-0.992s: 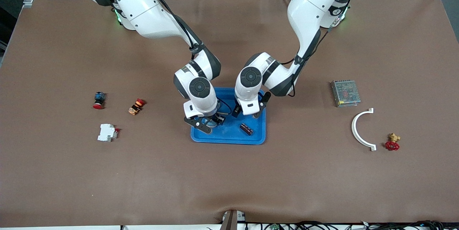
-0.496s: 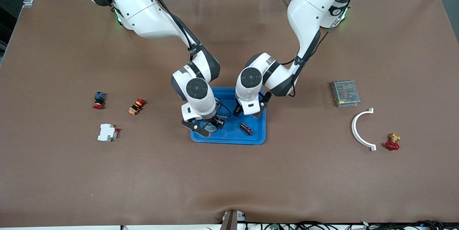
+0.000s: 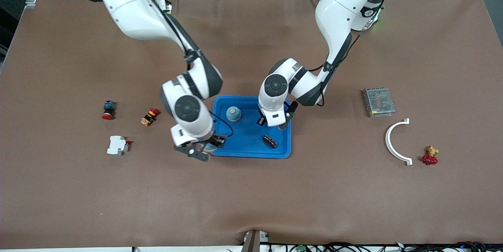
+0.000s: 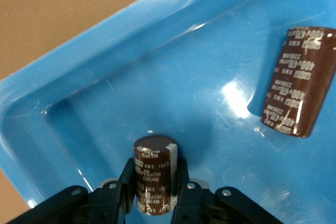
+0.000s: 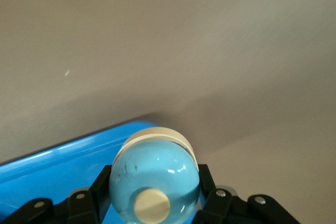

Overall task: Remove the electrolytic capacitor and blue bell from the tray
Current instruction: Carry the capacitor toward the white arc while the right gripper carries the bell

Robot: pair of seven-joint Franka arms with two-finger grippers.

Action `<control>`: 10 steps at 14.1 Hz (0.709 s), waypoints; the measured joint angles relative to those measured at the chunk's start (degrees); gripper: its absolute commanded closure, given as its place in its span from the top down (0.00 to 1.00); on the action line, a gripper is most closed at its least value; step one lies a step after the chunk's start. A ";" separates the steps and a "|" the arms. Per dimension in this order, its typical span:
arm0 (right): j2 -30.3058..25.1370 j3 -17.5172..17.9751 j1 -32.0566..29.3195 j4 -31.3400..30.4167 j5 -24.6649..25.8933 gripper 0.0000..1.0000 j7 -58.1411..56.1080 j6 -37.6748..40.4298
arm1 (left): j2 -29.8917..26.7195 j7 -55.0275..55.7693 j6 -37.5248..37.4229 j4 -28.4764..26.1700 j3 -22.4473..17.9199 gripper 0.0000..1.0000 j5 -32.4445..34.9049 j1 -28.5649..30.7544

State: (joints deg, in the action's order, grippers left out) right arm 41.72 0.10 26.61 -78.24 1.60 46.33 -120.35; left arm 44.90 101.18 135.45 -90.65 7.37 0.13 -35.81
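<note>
**Q:** Where are the bell and the capacitor?

**A:** My right end effector (image 3: 204, 150) is clamped on a blue bell (image 5: 155, 177) with a cream knob, holding it over the 8 o'clock corner of the blue tray (image 3: 251, 151), taking the tray as the dial in the front view. My left end effector (image 3: 271, 123) grips a brown capacitor (image 4: 152, 174) lying on its side between its fingers, above the tray floor at about 3 o'clock.

**Q:** What lies in the tray itself?

**A:** A second bell (image 3: 233, 114) stands at 10 o'clock. A second capacitor (image 3: 270, 141) lies on its side at 4 o'clock.

**Q:** And on the counter (image 3: 251, 205) around it?

**A:** At 9 o'clock, toward the right arm's end: a red push button (image 3: 108, 109), an orange switch (image 3: 149, 116) and a white breaker (image 3: 117, 145). At 3 o'clock, toward the left arm's end: a metal power supply (image 3: 378, 102), a white curved bracket (image 3: 396, 142) and a red-wheeled valve (image 3: 430, 156).
</note>
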 measured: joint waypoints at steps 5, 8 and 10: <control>-7.41 -0.12 -10.74 0.12 -0.13 0.00 -23.96 10.36 | -2.01 -0.46 -1.30 1.17 -0.25 0.07 0.72 1.08; -9.69 -0.16 -17.29 -0.07 -0.13 0.00 -37.63 14.10 | -6.62 -5.30 -8.02 2.80 -0.31 0.07 1.13 3.12; -10.46 -0.18 -21.33 -0.82 -0.13 0.00 -45.96 14.63 | -10.26 -11.34 -13.11 3.23 -0.38 0.07 1.14 6.20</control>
State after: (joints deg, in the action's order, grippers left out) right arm 31.26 -0.07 5.28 -79.06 1.47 0.37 -105.72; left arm 34.64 89.84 122.34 -87.42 6.99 1.27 -29.61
